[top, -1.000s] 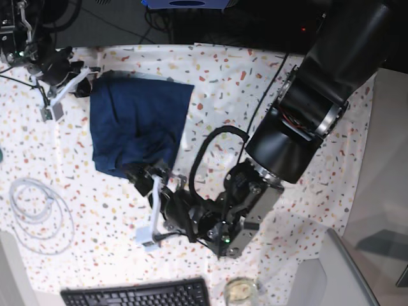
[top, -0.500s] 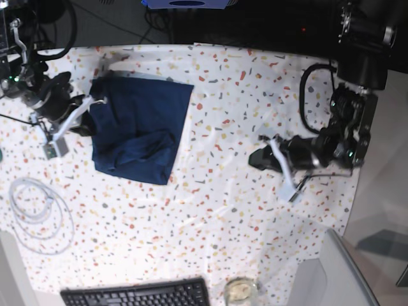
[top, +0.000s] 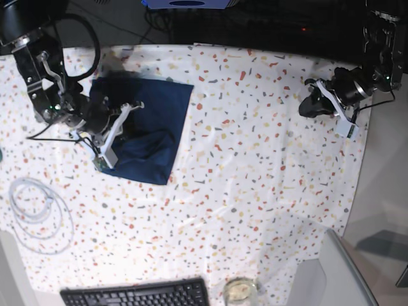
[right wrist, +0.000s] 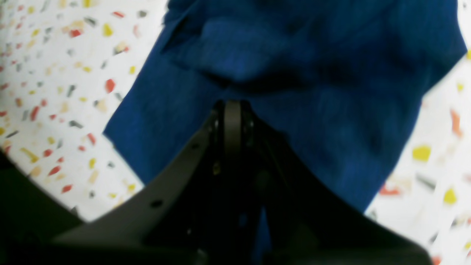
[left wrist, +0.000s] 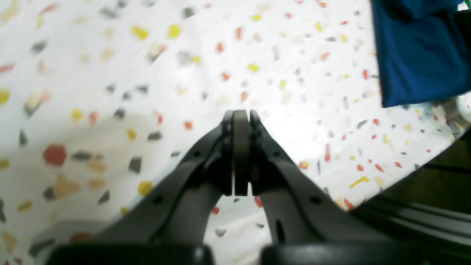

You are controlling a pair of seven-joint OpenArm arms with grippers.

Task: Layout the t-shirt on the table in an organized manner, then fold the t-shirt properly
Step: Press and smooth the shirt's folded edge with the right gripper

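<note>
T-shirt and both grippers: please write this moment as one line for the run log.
t-shirt: folded bundle on table | right gripper: shut, over t-shirt, grip unclear | left gripper: shut, empty, far side

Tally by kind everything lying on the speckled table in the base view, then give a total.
T-shirt: 1
Cable coil: 1
Keyboard: 1
Small round dish: 1
Total: 4

No text, label, brand, number or sign can be read in any of the views
</note>
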